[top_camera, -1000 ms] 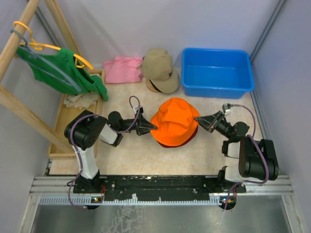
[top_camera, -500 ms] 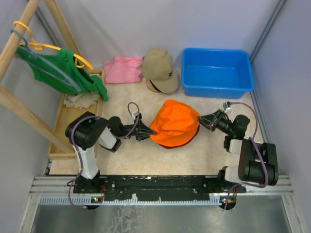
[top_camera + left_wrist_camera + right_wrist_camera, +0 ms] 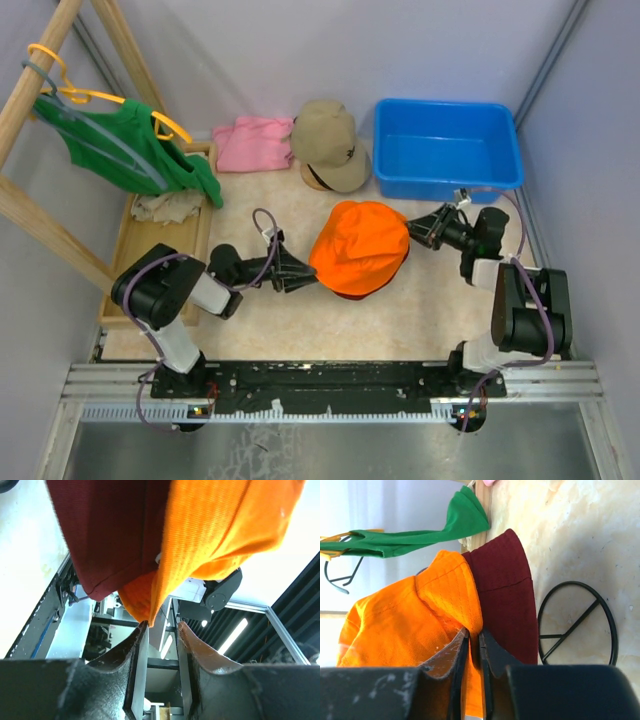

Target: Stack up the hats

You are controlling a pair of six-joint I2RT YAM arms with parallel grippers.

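Observation:
The bright orange bucket hat (image 3: 358, 245) lies over the dark red hat (image 3: 352, 293) in the middle of the table. Only a rim of the red hat shows under it. My right gripper (image 3: 414, 229) is shut on the orange hat's brim (image 3: 451, 587), and the dark red hat (image 3: 506, 597) sits right beside the pinch. My left gripper (image 3: 306, 280) is at the hat's left edge, its jaws apart. The orange brim (image 3: 145, 600) just touches one fingertip of the left gripper (image 3: 162, 625). The tan cap (image 3: 328, 143) rests at the back. No black baseball cap is in view.
A blue bin (image 3: 446, 148) stands at the back right and a pink folded cloth (image 3: 252, 142) lies left of the tan cap. A green garment (image 3: 130, 148) hangs on a wooden rack (image 3: 40, 215) at the left. A black wire ring (image 3: 576, 625) lies on the table.
The orange hat has stayed in about the same place over the red hat. My left gripper has drawn back leftward and let go of the brim. The right gripper moved back.

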